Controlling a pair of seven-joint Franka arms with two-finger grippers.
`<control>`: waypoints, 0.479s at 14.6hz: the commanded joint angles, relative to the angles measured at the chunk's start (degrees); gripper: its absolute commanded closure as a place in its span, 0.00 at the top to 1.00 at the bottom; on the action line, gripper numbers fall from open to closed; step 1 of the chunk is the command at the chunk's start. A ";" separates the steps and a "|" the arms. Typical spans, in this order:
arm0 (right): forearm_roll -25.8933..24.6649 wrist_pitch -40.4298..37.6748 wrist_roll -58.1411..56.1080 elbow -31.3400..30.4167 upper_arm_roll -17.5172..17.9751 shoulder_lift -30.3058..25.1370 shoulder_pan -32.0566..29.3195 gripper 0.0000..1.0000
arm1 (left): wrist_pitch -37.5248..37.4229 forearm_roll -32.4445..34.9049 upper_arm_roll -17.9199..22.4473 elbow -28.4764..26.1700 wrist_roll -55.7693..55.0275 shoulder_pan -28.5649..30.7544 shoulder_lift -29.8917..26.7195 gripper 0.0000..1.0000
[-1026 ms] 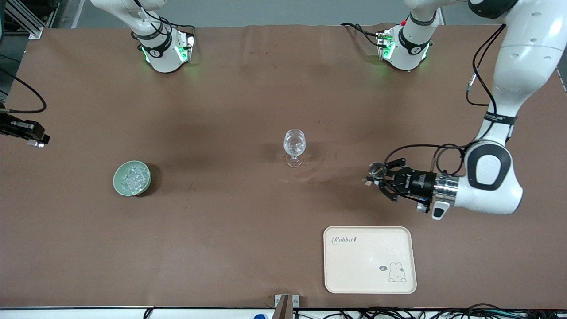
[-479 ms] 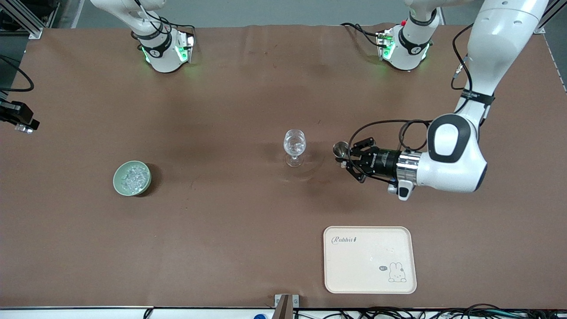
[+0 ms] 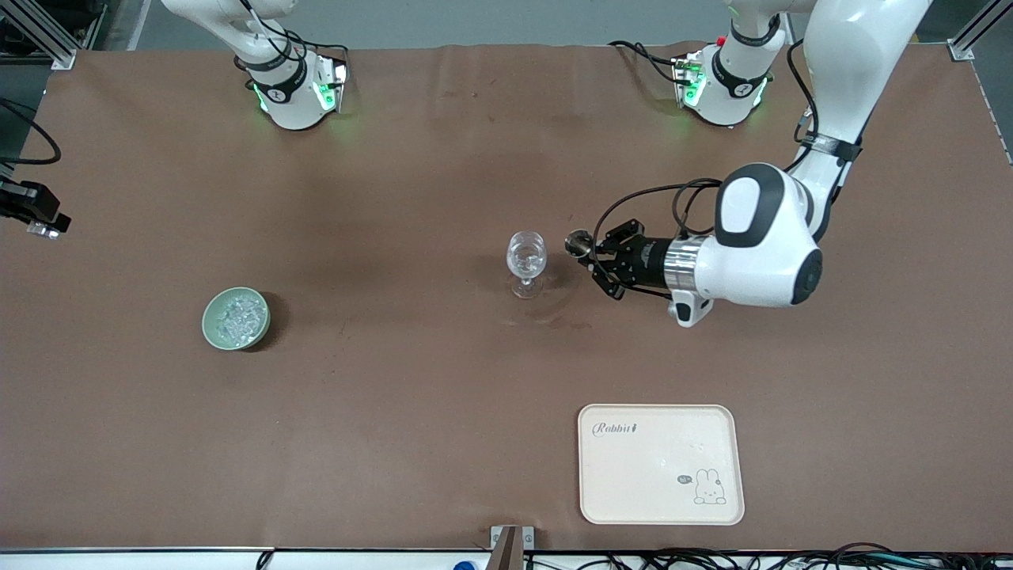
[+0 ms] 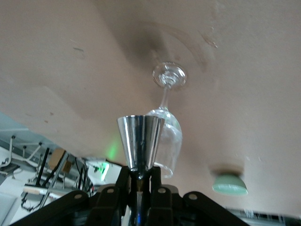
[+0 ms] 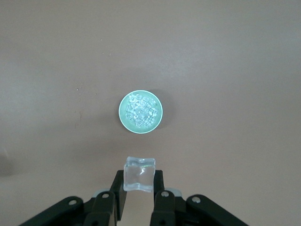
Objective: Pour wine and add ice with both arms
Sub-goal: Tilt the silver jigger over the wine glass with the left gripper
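A clear stemmed glass (image 3: 526, 261) stands mid-table. Just beside its bowl, toward the left arm's end, my left gripper (image 3: 590, 253) slants down and is shut on the stem of a small shiny metal cup (image 3: 577, 242). The left wrist view shows that cup (image 4: 140, 141) right in front of the glass (image 4: 168, 139). The wine is not visible. Ice (image 3: 237, 317) fills a pale green bowl (image 3: 207, 323). My right gripper (image 3: 41, 226), at the right arm's end of the table, is shut on one ice cube (image 5: 139, 174), high above the bowl (image 5: 123, 117).
A cream tray (image 3: 661, 507) with a rabbit print lies near the front edge, nearer to the camera than the left gripper. Both arm bases (image 3: 289, 91) (image 3: 724, 87) stand along the back edge. Brown cloth covers the table.
My left gripper has carried the metal cup from above the tray's back side up to the glass. The right gripper shifted slightly toward the back, then held still.
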 commanded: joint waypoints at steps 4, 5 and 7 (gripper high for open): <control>0.27 -0.89 -0.57 -0.79 0.47 -1.95 -1.20 0.10 | 1.48 6.12 0.20 -1.33 -8.05 -3.71 -2.25 0.01; 0.27 -0.89 -0.57 -0.88 0.47 -1.95 -1.20 0.10 | 1.49 7.17 0.20 -1.15 -9.46 -4.16 -2.25 0.01; 0.36 -0.72 -0.57 -0.79 0.47 -1.86 -1.20 0.10 | 2.62 8.93 0.20 -1.06 -11.83 -4.95 -2.16 0.01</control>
